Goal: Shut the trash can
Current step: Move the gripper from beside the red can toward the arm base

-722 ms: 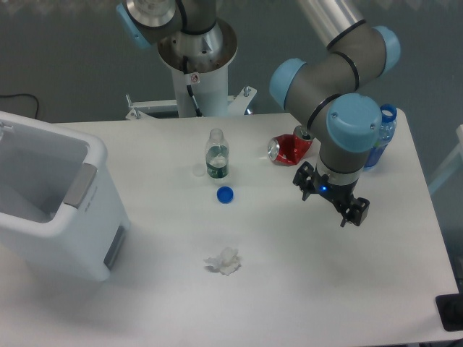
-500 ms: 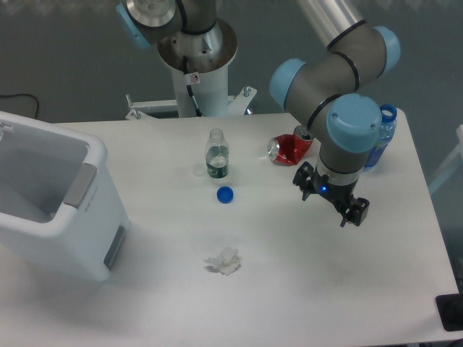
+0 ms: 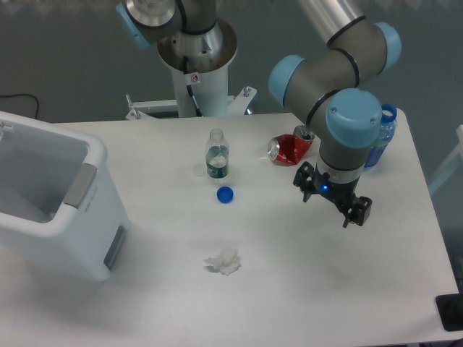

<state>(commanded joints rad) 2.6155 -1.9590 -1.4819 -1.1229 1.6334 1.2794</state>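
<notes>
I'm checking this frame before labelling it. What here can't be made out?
- Trash can: cut off by the left edge; its lid is not visible.
- Blue bottle: mostly hidden behind the arm.
- Red soda can: partly covered by the arm.
- Pincer: too small and dark to judge its opening.

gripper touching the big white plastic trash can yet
Apart. The camera view shows the gripper far right of the white plastic trash can, the clear bottle, blue cap and crumpled tissue between.

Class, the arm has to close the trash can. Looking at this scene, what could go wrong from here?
1. The gripper hangs far right of the open trash can; sweeping low across the table could topple the uncapped clear bottle or push the blue cap and crumpled tissue.
2. The lid isn't clearly visible, so a poorly aimed push might shove the whole bin instead.
</notes>
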